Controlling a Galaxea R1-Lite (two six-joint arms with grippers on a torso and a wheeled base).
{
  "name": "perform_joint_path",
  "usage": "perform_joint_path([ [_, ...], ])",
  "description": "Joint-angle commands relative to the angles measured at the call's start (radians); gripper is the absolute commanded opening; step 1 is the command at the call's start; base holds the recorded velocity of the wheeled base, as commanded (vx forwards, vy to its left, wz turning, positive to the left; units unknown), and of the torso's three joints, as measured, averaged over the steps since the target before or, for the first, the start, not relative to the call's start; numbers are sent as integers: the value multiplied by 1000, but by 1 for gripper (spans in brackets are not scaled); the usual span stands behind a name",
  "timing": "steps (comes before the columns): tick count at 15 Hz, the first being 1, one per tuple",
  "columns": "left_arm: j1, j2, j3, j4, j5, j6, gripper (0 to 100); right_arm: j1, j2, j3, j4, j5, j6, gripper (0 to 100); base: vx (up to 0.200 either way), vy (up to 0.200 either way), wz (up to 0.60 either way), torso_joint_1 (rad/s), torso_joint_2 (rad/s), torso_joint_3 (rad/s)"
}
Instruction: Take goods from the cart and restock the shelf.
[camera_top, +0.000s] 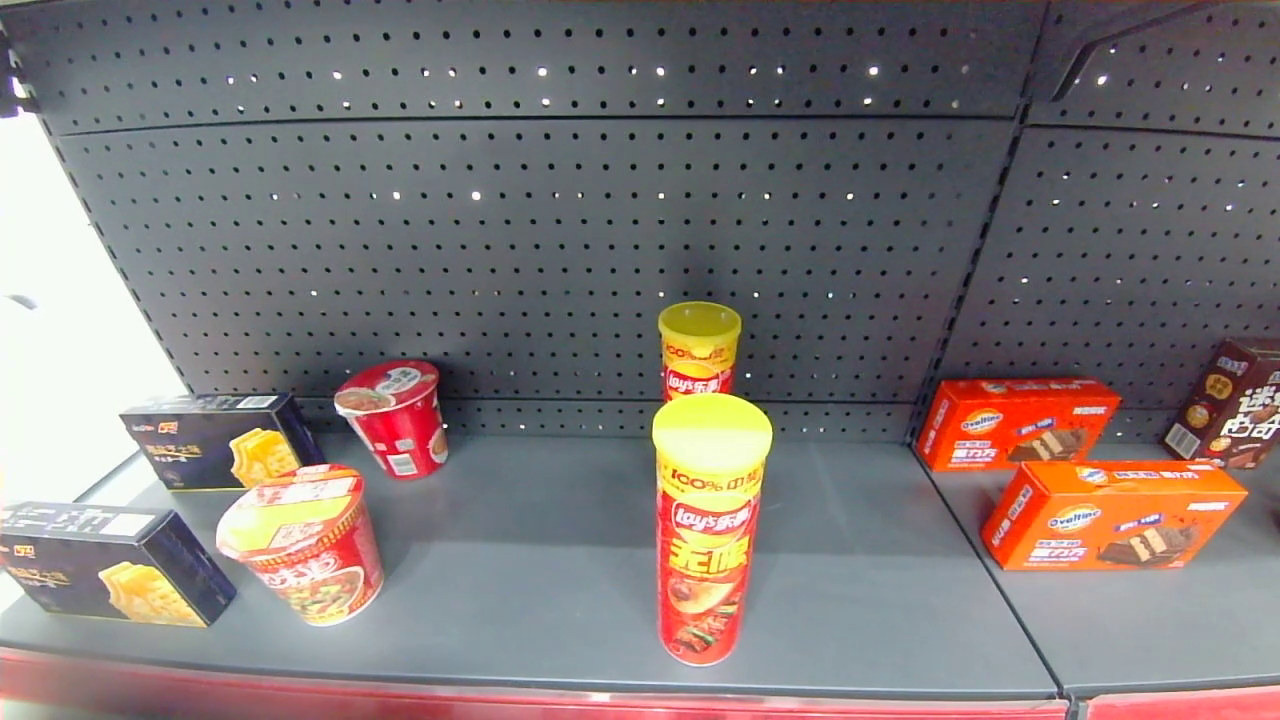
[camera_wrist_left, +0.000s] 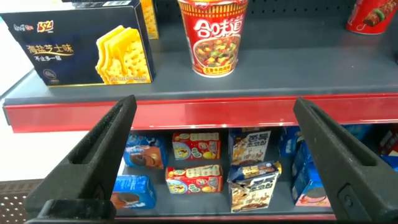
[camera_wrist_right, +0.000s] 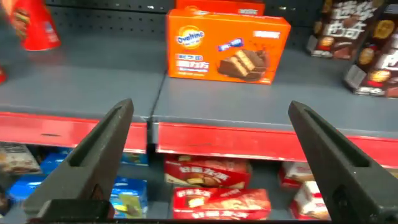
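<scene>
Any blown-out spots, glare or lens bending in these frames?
Head view: white blow-out at the far left edge; the pegboard seams bow from wide-angle distortion, and bright pinpoints shine through its holes. Left wrist view: a glare streak along the red shelf edge. Right wrist view: similar sheen there.

Even, fairly bright light falls from above onto the shelf (camera_top: 540, 570), leaving only a soft shadow beside the noodle cup (camera_top: 305, 545), while the head view's left edge is blown out white. Pinpoints of light shine through the pegboard (camera_top: 520, 230), whose seams bow toward the edges. The red shelf lip (camera_wrist_left: 205, 113) carries a mild sheen.
</scene>
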Motion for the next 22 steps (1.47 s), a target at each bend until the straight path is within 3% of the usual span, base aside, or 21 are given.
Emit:
perform_joint_path([
  [1,0,0,0,0,-1,0,100,0,1,2,-1,3,4,100,0,0,0,0,0,0],
  [22,0,0,0,0,4,-6,100,0,1,2,-1,3,-1,100,-19,0,0,0,0,0],
])
